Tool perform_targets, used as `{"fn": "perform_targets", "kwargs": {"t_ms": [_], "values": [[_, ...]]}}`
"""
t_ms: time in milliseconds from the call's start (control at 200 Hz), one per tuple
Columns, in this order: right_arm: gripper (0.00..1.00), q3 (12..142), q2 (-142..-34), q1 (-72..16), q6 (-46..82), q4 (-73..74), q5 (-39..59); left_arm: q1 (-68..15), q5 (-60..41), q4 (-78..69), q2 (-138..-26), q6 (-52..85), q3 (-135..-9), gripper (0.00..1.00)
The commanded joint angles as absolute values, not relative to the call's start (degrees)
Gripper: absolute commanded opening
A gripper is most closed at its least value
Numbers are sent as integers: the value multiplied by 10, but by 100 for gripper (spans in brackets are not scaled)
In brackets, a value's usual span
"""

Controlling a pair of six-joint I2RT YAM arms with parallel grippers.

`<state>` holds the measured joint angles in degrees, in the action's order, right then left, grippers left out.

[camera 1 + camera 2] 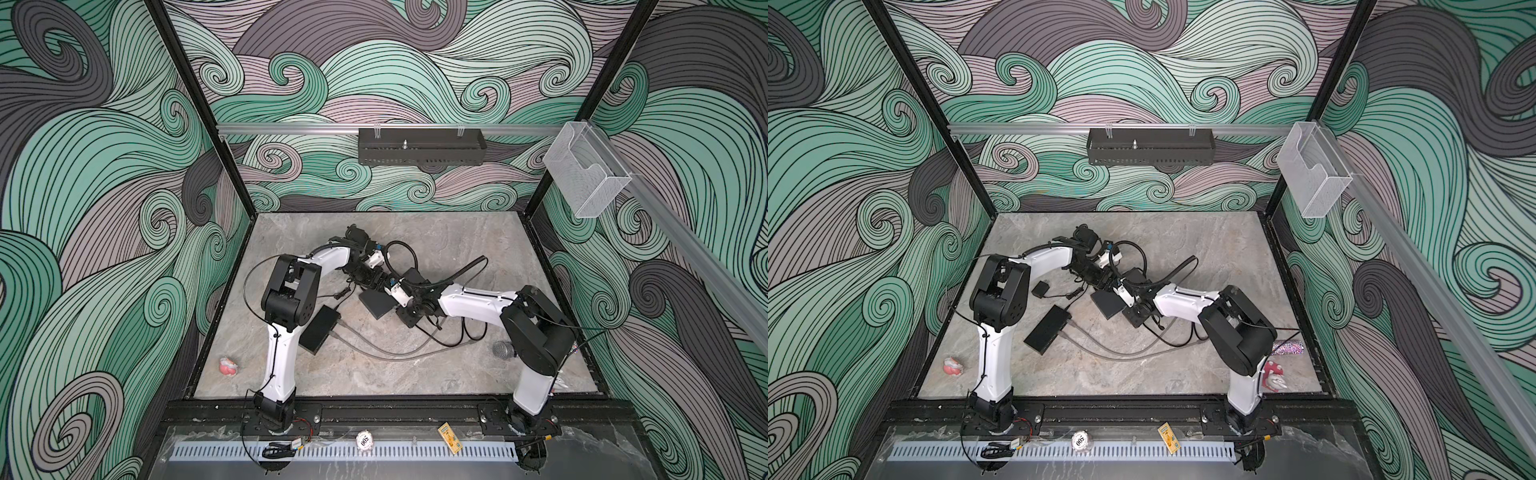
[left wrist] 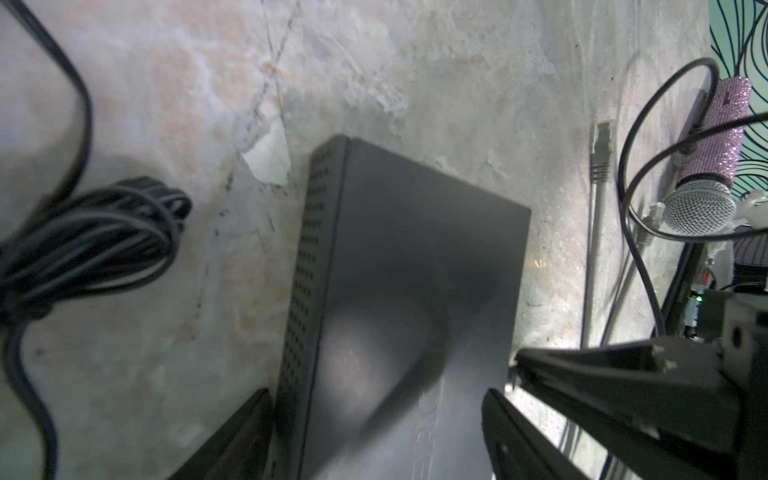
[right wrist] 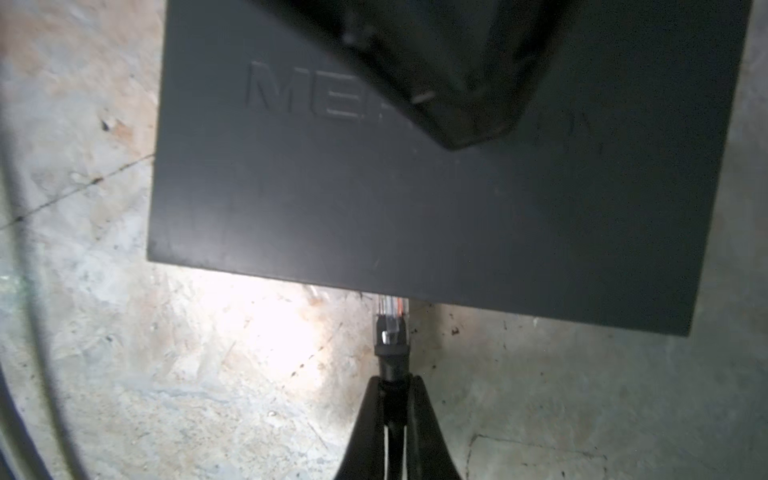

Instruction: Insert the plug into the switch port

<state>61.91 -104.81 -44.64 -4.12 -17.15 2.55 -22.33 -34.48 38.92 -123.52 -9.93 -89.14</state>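
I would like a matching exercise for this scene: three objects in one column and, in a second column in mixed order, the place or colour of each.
1. plug
2. switch
3. microphone

A. glittery purple handle
B. between the spread jaws of the left gripper
C. pinched by the right gripper, jaws shut

Pairs: 1-C, 2-B, 3-A

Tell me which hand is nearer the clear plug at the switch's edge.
Right. The right hand is shut on the cable just behind the plug; the left hand straddles the switch, away from the plug.
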Motion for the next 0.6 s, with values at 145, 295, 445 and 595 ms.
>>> {"fn": "perform_targets", "kwargs": {"t_ms": [145, 295, 445, 595], "values": [[0, 646, -1056, -447, -11, -24, -8, -265, -399, 451, -1272, -97, -876, 80], [0, 642, -1051, -442, 22, -21, -77, -265, -395, 442, -1264, -82, -857, 80], [0, 618, -1034, -430, 46, -8, -106, -267, -392, 426, -1247, -55, -824, 80], [0, 608, -1024, -416, 46, -1, -78, -271, -387, 430, -1239, -38, -818, 81]]}}
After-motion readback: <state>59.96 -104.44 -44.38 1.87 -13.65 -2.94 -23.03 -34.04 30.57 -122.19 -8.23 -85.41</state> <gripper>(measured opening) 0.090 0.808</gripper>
